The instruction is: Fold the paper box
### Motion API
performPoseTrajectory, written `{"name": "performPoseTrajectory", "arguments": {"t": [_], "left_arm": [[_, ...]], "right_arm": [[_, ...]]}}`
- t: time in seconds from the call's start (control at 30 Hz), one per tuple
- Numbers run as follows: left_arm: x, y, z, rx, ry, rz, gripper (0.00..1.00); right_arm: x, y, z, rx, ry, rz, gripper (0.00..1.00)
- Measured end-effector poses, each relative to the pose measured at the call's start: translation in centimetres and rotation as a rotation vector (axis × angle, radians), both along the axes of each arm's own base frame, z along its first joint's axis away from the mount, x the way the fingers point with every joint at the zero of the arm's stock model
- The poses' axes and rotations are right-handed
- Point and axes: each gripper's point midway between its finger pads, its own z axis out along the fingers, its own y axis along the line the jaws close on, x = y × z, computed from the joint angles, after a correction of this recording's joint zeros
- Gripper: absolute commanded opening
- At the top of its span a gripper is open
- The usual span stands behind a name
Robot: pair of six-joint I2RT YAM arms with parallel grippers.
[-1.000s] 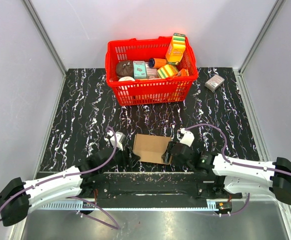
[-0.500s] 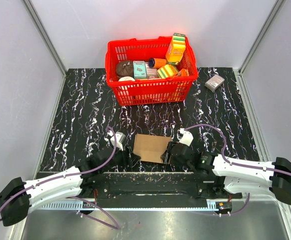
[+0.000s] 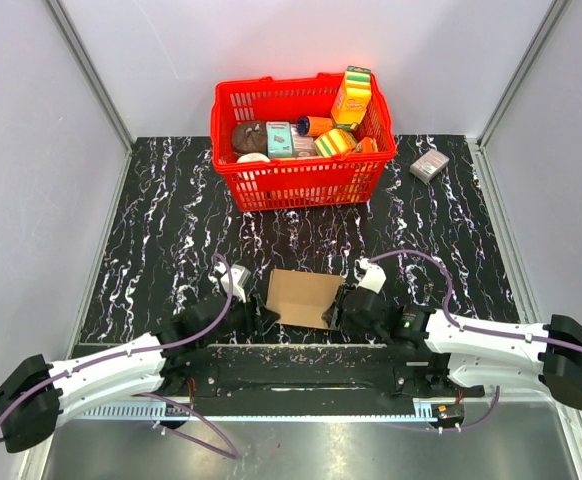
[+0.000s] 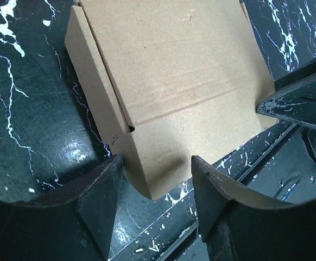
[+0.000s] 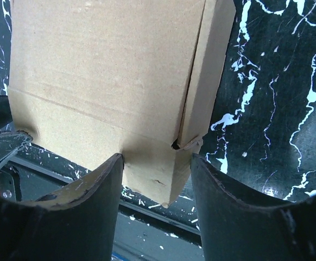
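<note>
Item under inspection: the paper box (image 3: 304,297) (image 4: 174,70) (image 5: 103,65). It is located on the black white-veined bench (image 3: 171,230), close to the near edge, between the two arms and well apart from the red basket (image 3: 291,185) of printed packages at the back. A small grey-pink box (image 3: 429,165) is noted near the bench's far right corner.

Condition of the box: plain brown kraft cardboard, unprinted. A broad flat top panel is presented upward and is crossed by a straight crease running parallel to the near edge. Beyond that crease, a near flap is bent down towards the bench. A narrow side panel is folded along each short side. A small dark notch is seen where the creases meet at each near corner, and slight crumpling is observed at the right-hand one. The box is set slightly askew to the bench edge.

Left claw (image 3: 264,308) (image 4: 155,160): the fingers (image 4: 101,201) are held spread, and the near left corner of the box is straddled by them. The cardboard is met by one fingertip at the side panel.

Right claw (image 3: 343,305) (image 5: 155,157): the fingers (image 5: 223,212) are likewise held spread, and the near right corner is straddled. For neither claw can it be told whether the cardboard is actually pressed.
</note>
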Motion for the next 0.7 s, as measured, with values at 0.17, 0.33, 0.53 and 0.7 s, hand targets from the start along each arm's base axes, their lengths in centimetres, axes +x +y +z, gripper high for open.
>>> {"name": "performPoseTrajectory", "arguments": {"t": [0.17,0.33,0.53,0.7], "left_arm": [[-0.02,0.00,-0.05,0.001,0.001,-0.001,0.56],[0.00,-0.03,-0.08,0.001,0.002,-0.001,0.53],[0.00,-0.03,-0.09,0.001,0.002,-0.001,0.51],[0.02,-0.03,-0.22,0.003,0.005,0.000,0.49]], "right_arm": [[0.03,0.13,0.09,0.007,-0.002,0.001,0.56],[0.03,0.14,0.10,0.009,-0.001,-0.001,0.54],[0.03,0.12,0.07,0.009,0.000,-0.002,0.53],[-0.01,0.06,-0.06,0.008,0.003,-0.004,0.52]]}}
